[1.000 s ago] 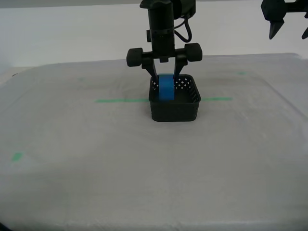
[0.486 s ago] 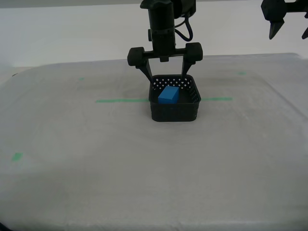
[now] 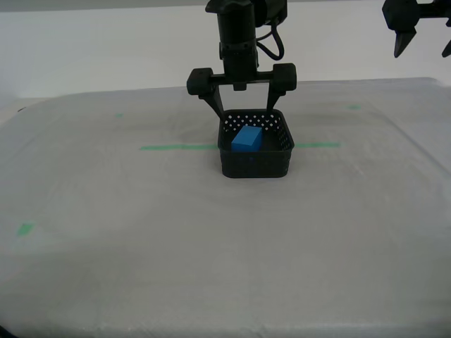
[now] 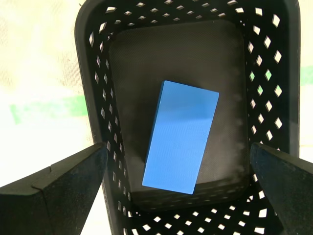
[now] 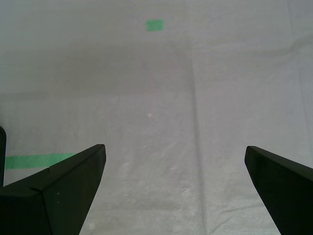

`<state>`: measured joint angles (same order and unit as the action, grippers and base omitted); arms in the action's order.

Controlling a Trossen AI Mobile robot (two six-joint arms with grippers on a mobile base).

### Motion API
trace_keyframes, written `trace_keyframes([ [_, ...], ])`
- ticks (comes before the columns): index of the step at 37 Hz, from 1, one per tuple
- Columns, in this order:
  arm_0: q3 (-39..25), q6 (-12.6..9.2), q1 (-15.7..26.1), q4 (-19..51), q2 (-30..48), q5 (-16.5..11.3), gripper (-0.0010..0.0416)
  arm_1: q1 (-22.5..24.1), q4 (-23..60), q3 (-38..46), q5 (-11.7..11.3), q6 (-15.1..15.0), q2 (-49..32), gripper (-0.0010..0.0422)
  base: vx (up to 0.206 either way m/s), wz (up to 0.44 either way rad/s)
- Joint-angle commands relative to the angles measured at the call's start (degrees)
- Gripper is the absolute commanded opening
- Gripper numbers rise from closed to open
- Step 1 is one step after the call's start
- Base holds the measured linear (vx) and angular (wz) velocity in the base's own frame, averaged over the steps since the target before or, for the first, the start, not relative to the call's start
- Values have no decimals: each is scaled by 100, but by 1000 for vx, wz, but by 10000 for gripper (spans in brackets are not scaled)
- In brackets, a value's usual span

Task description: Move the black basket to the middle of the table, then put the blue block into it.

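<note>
Exterior view: small bright blue rectangular block (image 3: 246,138), a second ago upright between the jaws, now lies flat inside the square black perforated plastic basket (image 3: 255,163) mid-desk, on the green tape line; placement looks complete. My second gripper (image 3: 242,105): wide open above the basket, empty. My first gripper (image 5: 173,188): open, empty.

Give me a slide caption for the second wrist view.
My second gripper open above the black basket, the blue block lying flat inside.
</note>
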<state>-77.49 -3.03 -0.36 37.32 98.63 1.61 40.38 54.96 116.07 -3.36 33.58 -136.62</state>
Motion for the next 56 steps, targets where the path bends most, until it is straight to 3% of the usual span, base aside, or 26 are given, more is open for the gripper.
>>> trace_keyframes([
  [1,-2,4,4,-2,-4,-4,399,4,50,4,-9,-68,11,401,0,0],
  [8,-2,7,2,-2,-4,-4,399,-4,39,4,-90,-155,160,401,0,0],
  [22,-2,4,2,-2,-4,-4,399,-146,444,4,-614,-201,737,401,0,0],
  [43,-2,4,4,0,-4,-4,399,-643,1025,-76,-723,-461,1397,401,0,0],
  [50,-2,4,4,-2,-4,-4,399,-815,756,-699,-754,-483,1843,401,0,0],
  [56,-2,4,4,-2,-4,-4,399,-1088,111,-1626,-531,-520,2417,401,0,0],
])
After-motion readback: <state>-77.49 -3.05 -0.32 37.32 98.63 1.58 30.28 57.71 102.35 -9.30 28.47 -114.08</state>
